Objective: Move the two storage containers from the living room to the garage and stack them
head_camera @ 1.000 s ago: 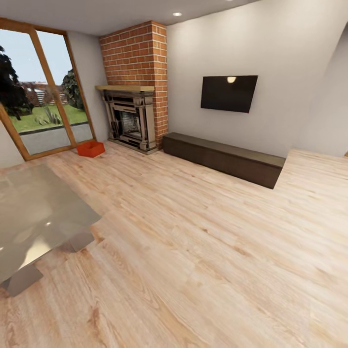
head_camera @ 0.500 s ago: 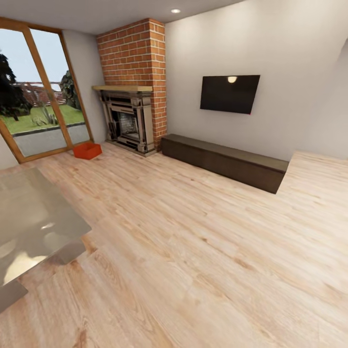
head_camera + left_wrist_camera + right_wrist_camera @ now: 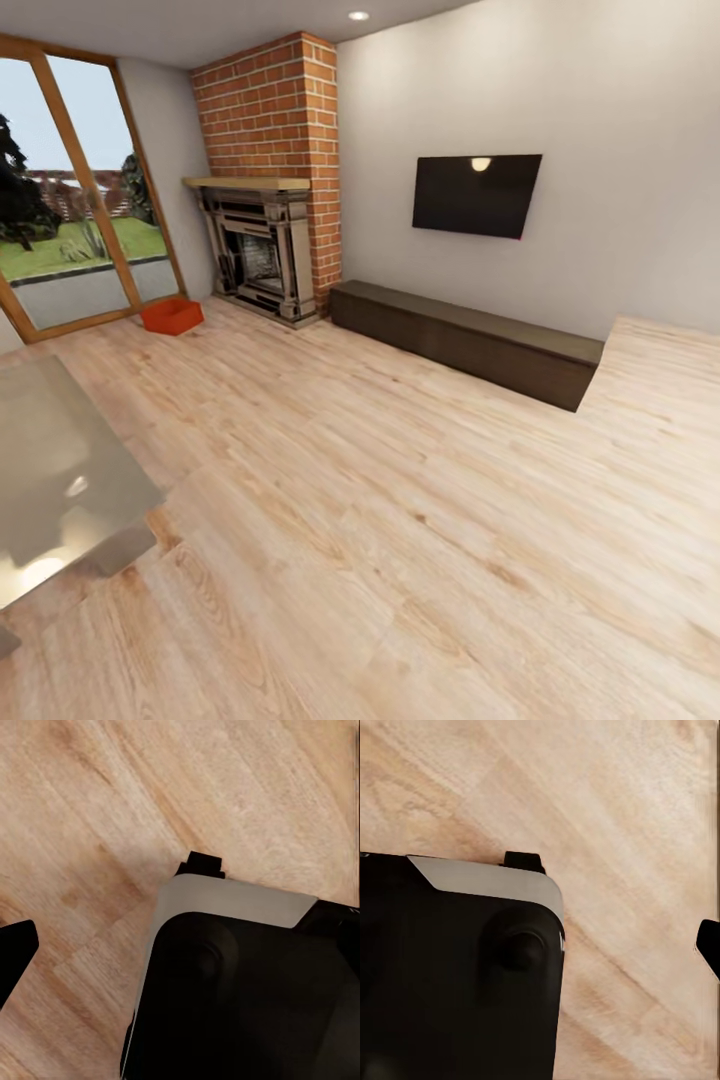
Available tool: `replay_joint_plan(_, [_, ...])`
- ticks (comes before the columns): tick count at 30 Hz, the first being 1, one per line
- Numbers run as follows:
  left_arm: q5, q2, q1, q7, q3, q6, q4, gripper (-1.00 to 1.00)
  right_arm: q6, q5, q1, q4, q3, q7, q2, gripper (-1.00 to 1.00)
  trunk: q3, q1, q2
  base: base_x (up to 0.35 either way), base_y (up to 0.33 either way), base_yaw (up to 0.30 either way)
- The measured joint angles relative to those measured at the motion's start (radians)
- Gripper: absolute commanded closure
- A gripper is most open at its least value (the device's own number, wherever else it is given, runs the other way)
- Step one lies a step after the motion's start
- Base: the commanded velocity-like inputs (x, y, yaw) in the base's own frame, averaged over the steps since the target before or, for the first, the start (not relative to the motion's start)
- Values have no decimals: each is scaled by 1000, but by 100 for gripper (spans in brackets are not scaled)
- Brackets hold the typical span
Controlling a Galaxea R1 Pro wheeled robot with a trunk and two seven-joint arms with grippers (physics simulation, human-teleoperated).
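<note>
**Across the living room: one container by the glass doors**

Across the head view, light wood-plank floor (image 3: 400, 520) fills the room. Off-white walls (image 3: 600, 120) meet a brick fireplace (image 3: 265, 170) in the far corner. A long dark cabinet (image 3: 470, 340) sits under a wall-mounted television (image 3: 475, 195). Wood-framed glass doors (image 3: 70, 190) stand at far left; a glass table (image 3: 50, 470) occupies the near left. One orange-red storage container (image 3: 171, 316) rests on the planks between doors and fireplace. Both wrist views show dark robot body over planks; jaw state cannot be determined.
</note>
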Motion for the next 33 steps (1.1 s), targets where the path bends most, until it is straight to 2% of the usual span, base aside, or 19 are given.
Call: replay_joint_plan(33, [0,-1,0,0,0,0,0,-100,2,0,0,0,0,0,3,-100,0,0,0,322,-94,0])
